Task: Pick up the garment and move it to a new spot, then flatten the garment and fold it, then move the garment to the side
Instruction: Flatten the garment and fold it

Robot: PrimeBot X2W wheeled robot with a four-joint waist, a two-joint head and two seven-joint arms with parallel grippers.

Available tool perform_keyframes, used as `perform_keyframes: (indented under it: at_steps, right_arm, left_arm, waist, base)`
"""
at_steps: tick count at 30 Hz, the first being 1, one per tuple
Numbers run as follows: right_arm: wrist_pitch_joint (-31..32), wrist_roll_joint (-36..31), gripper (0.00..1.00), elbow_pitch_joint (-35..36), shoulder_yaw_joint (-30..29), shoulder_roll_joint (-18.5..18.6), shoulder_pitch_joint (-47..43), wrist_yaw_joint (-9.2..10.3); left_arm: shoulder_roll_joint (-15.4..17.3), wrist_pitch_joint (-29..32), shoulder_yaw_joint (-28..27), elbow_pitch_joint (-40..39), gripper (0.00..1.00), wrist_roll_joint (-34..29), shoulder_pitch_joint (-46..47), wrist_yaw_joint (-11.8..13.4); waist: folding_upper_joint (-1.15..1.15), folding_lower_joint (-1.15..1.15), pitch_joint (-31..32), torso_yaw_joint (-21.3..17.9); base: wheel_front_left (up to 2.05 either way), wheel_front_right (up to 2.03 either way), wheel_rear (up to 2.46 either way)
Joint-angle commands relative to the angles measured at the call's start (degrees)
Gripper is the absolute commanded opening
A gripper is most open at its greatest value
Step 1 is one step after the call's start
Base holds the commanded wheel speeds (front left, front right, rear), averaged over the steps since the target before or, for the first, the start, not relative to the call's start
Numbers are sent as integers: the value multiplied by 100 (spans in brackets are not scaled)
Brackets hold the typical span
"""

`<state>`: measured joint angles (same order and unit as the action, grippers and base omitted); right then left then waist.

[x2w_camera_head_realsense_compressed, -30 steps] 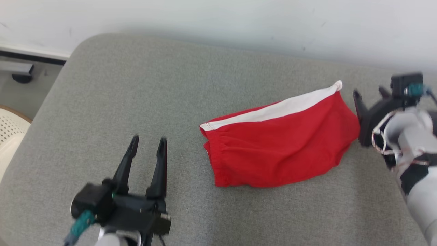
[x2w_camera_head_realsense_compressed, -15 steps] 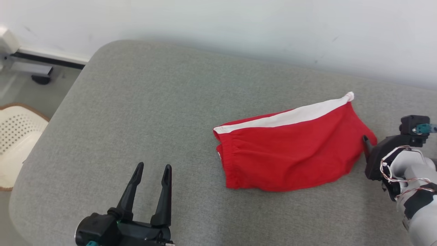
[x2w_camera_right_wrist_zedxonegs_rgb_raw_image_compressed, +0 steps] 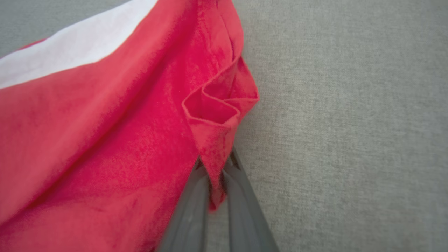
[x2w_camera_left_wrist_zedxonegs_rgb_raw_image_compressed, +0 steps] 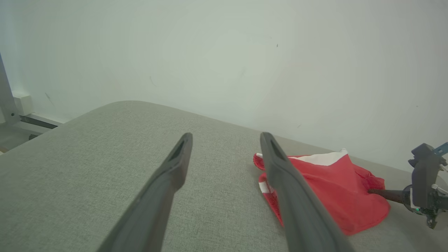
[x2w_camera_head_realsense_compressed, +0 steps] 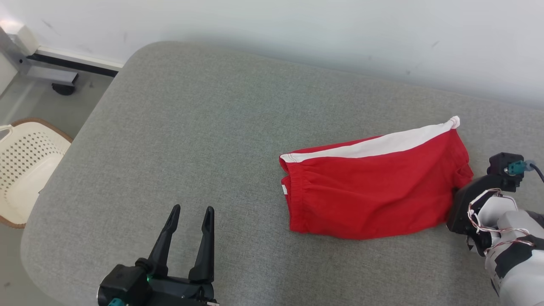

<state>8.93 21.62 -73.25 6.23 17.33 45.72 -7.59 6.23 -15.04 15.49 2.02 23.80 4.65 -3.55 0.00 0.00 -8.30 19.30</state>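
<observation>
The garment (x2w_camera_head_realsense_compressed: 369, 187) is a pair of red shorts with a white side stripe, lying folded on the grey cushion. It also appears at the right of the left wrist view (x2w_camera_left_wrist_zedxonegs_rgb_raw_image_compressed: 336, 189). My right gripper (x2w_camera_right_wrist_zedxonegs_rgb_raw_image_compressed: 216, 164) is shut on a pinched fold of the garment's (x2w_camera_right_wrist_zedxonegs_rgb_raw_image_compressed: 105, 140) right edge; in the head view its dark body sits at that edge and the fingertips are hidden by the cloth. My left gripper (x2w_camera_head_realsense_compressed: 190, 214) stands open over bare cushion to the left of the garment, its fingers (x2w_camera_left_wrist_zedxonegs_rgb_raw_image_compressed: 175, 164) apart with nothing between them.
The grey cushion (x2w_camera_head_realsense_compressed: 191, 127) has a rounded far-left corner and a white wall behind it. Off its left edge stands a cream perforated basket (x2w_camera_head_realsense_compressed: 21, 165) on the floor. A grey baseboard fitting (x2w_camera_head_realsense_compressed: 51, 72) lies at the far left.
My right gripper came down to the garment's right edge and shut on a fold of it. The head camera shifted, so the whole scene slid right. The left gripper stayed open.
</observation>
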Motion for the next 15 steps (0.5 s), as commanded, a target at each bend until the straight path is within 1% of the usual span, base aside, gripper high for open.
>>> perform_keyframes:
  at_steps: [1,5,10,15]
  right_arm:
    - [24,-54,0,-125,-52,4,-257,23]
    - [-149,-192,0,-108,-317,-97,-325,22]
    - [-415,-479,0,-97,-361,-301,-535,20]
    - [-560,-649,0,-102,-432,-442,-922,20]
  left_arm:
    - [-17,-16,4,33,100,22,-1,-21]
    - [-24,-16,44,120,100,39,-11,-29]
    - [26,11,70,183,100,22,-124,-10]
    - [98,77,49,209,100,36,-286,87]
  waist:
    - [0,0,55,-51]
    - [0,0,229,-124]
    - [0,0,492,-302]
    - [0,0,786,-480]
  base:
    - [0,0,0]
    - [0,0,0]
    - [0,0,0]
    - [0,0,0]
